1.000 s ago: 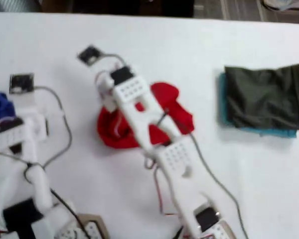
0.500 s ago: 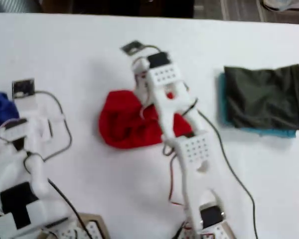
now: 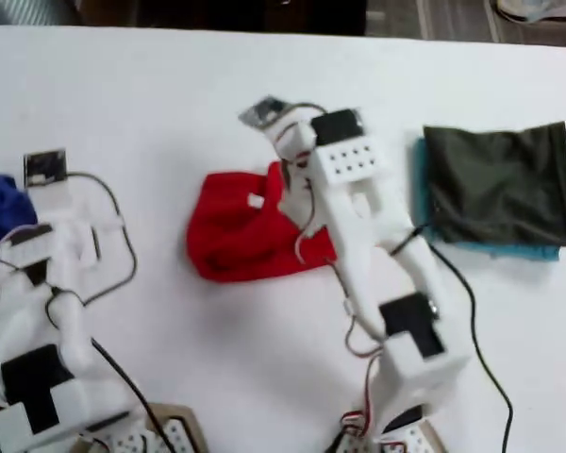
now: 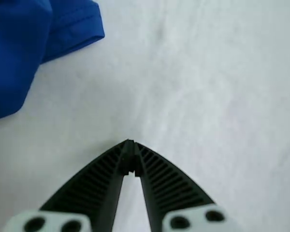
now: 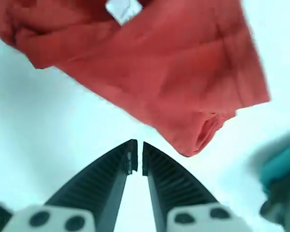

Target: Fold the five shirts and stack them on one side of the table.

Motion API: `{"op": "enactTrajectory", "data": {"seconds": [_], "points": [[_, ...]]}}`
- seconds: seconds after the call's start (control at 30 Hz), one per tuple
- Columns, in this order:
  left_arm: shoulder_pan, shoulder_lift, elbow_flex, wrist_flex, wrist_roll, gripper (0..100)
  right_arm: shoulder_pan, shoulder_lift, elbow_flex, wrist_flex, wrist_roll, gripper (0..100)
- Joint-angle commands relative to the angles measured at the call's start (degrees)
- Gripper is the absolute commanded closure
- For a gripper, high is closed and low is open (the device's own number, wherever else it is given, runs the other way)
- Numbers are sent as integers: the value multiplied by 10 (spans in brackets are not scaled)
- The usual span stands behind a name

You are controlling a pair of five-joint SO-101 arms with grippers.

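Table (image 3: 123, 85) centre occupied by rumpled red shirt (image 3: 231, 236).
Judged soft, light, limp; a hem corner should be pinched. Right gripper (image 5: 136, 153) and left gripper (image 4: 130, 151) are seen closed on nothing, the right near the shirt's edge.

I get a bright table (image 3: 151, 85) in the high view, lit evenly from overhead, its white top washed almost flat; the arms (image 3: 358, 226) lay only faint, soft shadows on it; the dark green shirt (image 3: 500, 184) reads deep and dull against the glare; past the far edge the room (image 3: 217, 11) is dim; in the left wrist view the table looks dimmer, the left gripper (image 4: 130, 157) a dark shape with light along its ribs; in the right wrist view the red shirt (image 5: 135, 63) holds soft shade in its folds
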Motion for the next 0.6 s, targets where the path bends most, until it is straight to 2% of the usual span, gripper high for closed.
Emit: {"op": "enactTrajectory", "data": {"seconds": [0.0,0.1,0.27,0.4,0.57], "points": [[-2,-3,-13,-8,6,974,-17,-19,-23,-124,-25,977],[-2,-3,-13,-8,6,974,-55,57,-29,-225,-57,975],[-2,-3,-12,-8,6,974,-113,207,-135,-242,-68,975],[-2,-3,-12,-8,6,974,-113,298,-251,-191,-65,976],[-2,-3,-12,-8,6,973,-74,376,-351,-37,-63,976]]}}
